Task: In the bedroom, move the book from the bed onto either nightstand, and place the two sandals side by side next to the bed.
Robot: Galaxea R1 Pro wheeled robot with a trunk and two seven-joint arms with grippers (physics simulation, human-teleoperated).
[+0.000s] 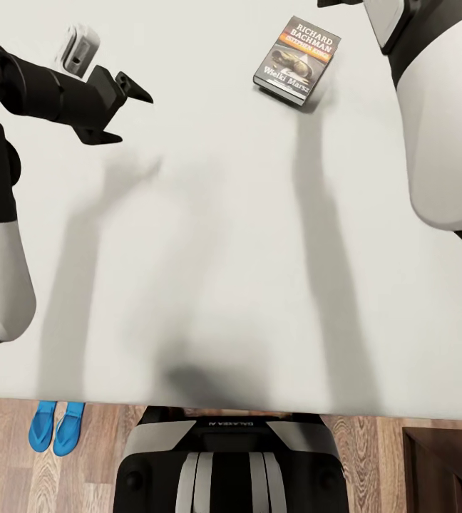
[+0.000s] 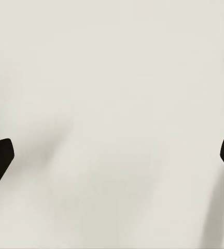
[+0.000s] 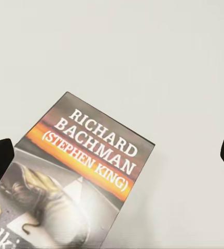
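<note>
The right pincer (image 3: 112, 155), jaws spread wide and empty, hovers over the small dark paperback book with an orange band (image 3: 81, 181), which lies flat on the big off-white bed mattress (image 1: 209, 271), so that move looks undone. The left black pincer (image 1: 127, 114) is likewise open above bare mattress. Two bright blue flat sandals (image 1: 57, 426) sit side by side on the wooden floor just beside the bed. No containers appear.

The bed (image 1: 209, 249) looks matt, smooth off-white cloth; the book (image 1: 297, 60) has a glossy paper cover; the floor (image 1: 17, 470) is grained wood.
</note>
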